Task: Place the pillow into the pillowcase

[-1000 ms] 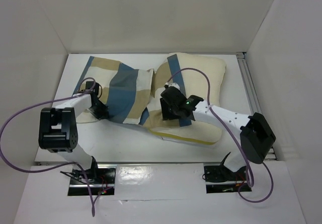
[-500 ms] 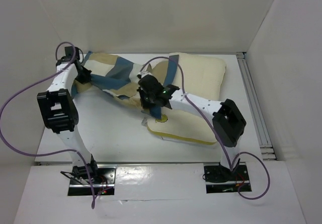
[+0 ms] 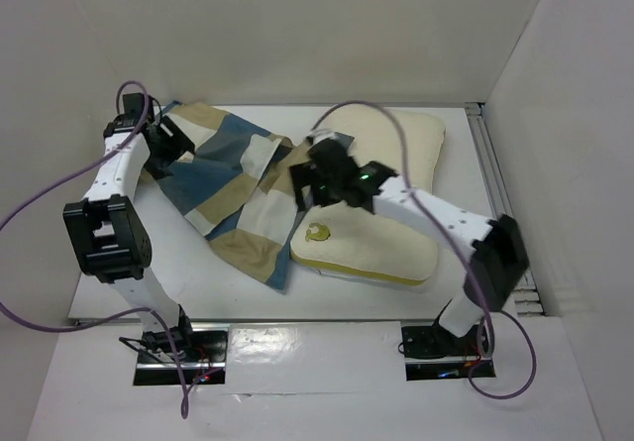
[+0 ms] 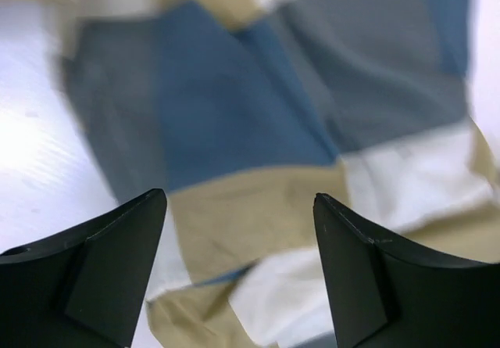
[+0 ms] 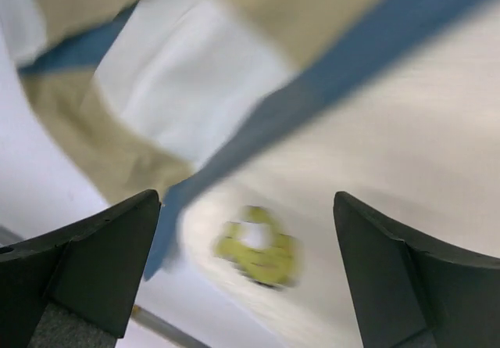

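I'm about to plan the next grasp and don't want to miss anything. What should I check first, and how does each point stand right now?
1. Left gripper open and empty: ok.
2. Right gripper open and empty: ok.
3. Pillowcase spread flat: not ok, it lies rumpled on the table.
4. Pillowcase mouth findable: cannot tell, no opening shows.
5. Pillow free of cloth: not ok, the case's blue edge lies over its left side.
6. Pillow inside the case: not ok, it lies outside, with its logo showing.
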You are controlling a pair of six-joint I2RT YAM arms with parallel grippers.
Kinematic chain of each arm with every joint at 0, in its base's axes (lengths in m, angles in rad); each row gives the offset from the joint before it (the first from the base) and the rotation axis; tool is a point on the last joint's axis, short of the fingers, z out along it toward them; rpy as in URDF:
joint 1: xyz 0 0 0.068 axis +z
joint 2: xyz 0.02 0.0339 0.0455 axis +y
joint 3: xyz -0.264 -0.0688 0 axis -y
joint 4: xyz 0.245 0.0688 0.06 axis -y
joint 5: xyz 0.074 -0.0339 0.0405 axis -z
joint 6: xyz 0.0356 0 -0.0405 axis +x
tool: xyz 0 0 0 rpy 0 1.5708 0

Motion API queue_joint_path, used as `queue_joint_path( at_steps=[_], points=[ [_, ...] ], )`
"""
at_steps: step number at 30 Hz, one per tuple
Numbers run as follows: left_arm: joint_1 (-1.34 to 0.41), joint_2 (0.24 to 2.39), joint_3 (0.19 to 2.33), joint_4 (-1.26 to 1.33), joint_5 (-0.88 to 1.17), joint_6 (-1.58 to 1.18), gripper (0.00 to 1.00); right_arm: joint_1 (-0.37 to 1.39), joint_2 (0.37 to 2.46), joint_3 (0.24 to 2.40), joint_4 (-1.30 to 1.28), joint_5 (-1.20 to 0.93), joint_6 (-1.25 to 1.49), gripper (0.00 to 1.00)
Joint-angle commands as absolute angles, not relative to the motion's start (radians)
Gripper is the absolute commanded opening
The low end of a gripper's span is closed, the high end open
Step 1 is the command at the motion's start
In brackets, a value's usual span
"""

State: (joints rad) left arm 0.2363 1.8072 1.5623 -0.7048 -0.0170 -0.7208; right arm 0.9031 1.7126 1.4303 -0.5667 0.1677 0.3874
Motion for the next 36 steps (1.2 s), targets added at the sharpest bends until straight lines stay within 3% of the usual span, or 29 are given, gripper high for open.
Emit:
queue_joint_path(
  at_steps=[1, 4, 11, 12, 14, 15, 19, 22, 24, 25, 26, 28, 29, 32, 36],
  points=[
    [0.112, 1.681, 1.528, -0.640, 0.061, -0.638, 0.89, 0.754, 1.476, 1.347, -0.646, 0.212, 0.393, 0.99],
    [0.048, 1.672, 1.519, -0.640, 0.055, -0.617, 0.88, 0.664, 1.430, 1.221, -0.655, 0.140, 0.393, 0.96],
    [-0.092, 1.703, 1.482, -0.620, 0.086, -0.617, 0.85, 0.710, 1.503, 1.026, -0.465, -0.032, 0.446, 0.92],
    [-0.101, 1.703, 1.482, -0.620, 0.086, -0.617, 0.85, 0.710, 1.525, 1.026, -0.482, -0.032, 0.446, 0.74],
    [-0.112, 1.712, 1.491, -0.620, 0.086, -0.617, 0.85, 0.692, 1.561, 1.026, -0.559, 0.041, 0.446, 0.20],
    [-0.112, 1.712, 1.491, -0.620, 0.086, -0.606, 0.85, 0.642, 1.575, 1.026, -0.612, 0.128, 0.471, 0.00],
    [-0.121, 1.712, 1.512, -0.640, 0.064, -0.588, 0.85, 0.412, 1.467, 1.026, -0.840, 0.242, 0.538, 0.00],
    [-0.121, 1.721, 1.522, -0.640, 0.064, -0.588, 0.85, 0.272, 1.321, 1.066, -0.863, 0.261, 0.549, 0.00],
    [-0.132, 1.730, 1.531, -0.649, 0.075, -0.588, 0.85, 0.272, 1.305, 1.139, -0.879, 0.357, 0.540, 0.00],
    [-0.132, 1.730, 1.531, -0.649, 0.075, -0.578, 0.85, 0.272, 1.321, 1.166, -0.879, 0.370, 0.523, 0.10],
    [-0.132, 1.730, 1.531, -0.649, 0.075, -0.578, 0.85, 0.272, 1.334, 1.189, -0.858, 0.356, 0.500, 0.33],
    [-0.153, 1.741, 1.540, -0.660, 0.075, -0.578, 0.85, 0.338, 1.388, 1.254, -0.821, 0.263, 0.431, 0.70],
    [-0.153, 1.741, 1.540, -0.660, 0.075, -0.578, 0.85, 0.372, 1.408, 1.271, -0.786, 0.262, 0.431, 0.78],
    [-0.175, 1.730, 1.529, -0.669, 0.075, -0.578, 0.85, 0.461, 1.515, 1.351, -0.761, 0.294, 0.408, 0.89],
    [-0.175, 1.720, 1.520, -0.669, 0.066, -0.578, 0.85, 0.462, 1.711, 1.514, -0.744, 0.330, 0.342, 0.91]
  ],
)
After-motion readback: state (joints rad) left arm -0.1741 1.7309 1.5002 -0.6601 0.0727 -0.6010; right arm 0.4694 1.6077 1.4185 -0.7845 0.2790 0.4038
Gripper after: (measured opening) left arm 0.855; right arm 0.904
